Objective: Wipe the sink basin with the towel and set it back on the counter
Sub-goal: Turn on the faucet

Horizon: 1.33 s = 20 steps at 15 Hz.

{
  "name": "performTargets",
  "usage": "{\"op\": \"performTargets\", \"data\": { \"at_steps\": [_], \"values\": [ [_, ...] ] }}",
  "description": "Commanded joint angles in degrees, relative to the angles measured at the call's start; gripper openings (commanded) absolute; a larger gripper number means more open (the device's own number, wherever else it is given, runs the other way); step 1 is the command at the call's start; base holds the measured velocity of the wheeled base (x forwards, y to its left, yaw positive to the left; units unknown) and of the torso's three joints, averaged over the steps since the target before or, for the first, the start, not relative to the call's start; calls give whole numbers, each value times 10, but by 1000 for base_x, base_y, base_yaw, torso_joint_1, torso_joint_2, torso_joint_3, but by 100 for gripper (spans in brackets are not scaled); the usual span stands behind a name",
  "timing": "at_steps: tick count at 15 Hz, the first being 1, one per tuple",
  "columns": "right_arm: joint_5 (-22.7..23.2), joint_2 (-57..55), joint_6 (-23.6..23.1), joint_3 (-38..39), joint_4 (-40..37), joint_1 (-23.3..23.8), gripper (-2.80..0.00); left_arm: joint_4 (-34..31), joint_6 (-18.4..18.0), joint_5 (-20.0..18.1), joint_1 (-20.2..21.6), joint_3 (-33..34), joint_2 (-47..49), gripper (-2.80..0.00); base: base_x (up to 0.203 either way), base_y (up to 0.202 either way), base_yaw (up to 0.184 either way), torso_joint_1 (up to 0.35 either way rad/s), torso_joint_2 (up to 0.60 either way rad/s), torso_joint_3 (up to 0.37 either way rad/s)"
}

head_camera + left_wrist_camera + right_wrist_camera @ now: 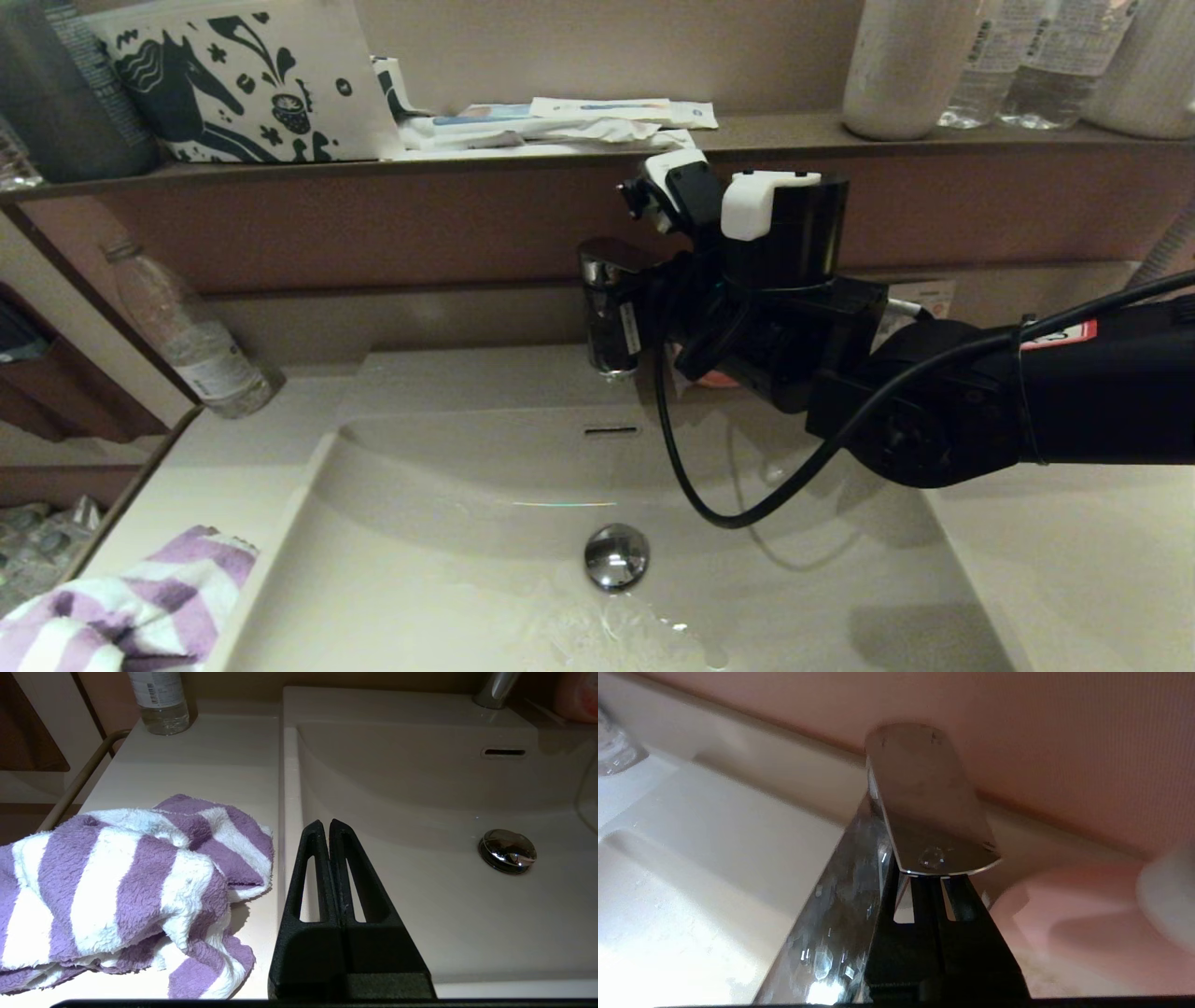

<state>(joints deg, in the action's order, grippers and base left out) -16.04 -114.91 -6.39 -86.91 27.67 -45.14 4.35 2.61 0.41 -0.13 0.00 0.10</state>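
The purple-and-white striped towel (121, 607) (131, 877) lies crumpled on the counter (196, 765) left of the sink basin (448, 560) (420, 891). My left gripper (325, 826) is shut and empty. It hovers over the basin's left rim, just beside the towel and apart from it; it is out of the head view. My right gripper (930, 879) is shut, its tips tucked under the chrome faucet lever (929, 807). The right arm (934, 411) reaches across the basin's back to the faucet (607, 317). The drain plug (616, 556) sits mid-basin, with water (635, 635) pooled in front of it.
A clear bottle (201, 345) stands at the counter's back left. The brown ledge (794, 135) carries a horse-print pouch (243, 79), packets (560, 121) and bottles (1027, 56). A black cable (709, 485) loops down from the right arm over the basin. A pink item (1087, 914) sits beside the faucet.
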Motion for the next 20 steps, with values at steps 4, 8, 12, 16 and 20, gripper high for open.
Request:
{"op": "performTargets", "data": {
  "at_steps": [4,8,12,16,20],
  "values": [
    [-3,-9,-3,-46,-2,1,-280,0,0,0,0,0,0,-280,0,0,0,0,0,0],
    [-8,-7,-4,-66,-18,1,-280,0,0,0,0,0,0,-280,0,0,0,0,0,0],
    [-14,16,-3,14,-14,-4,-280,0,0,0,0,0,0,-280,0,0,0,0,0,0],
    [-15,57,1,120,23,-20,-280,0,0,0,0,0,0,-280,0,0,0,0,0,0],
    [-15,85,-1,151,34,-21,-280,0,0,0,0,0,0,-280,0,0,0,0,0,0]
  ]
}}
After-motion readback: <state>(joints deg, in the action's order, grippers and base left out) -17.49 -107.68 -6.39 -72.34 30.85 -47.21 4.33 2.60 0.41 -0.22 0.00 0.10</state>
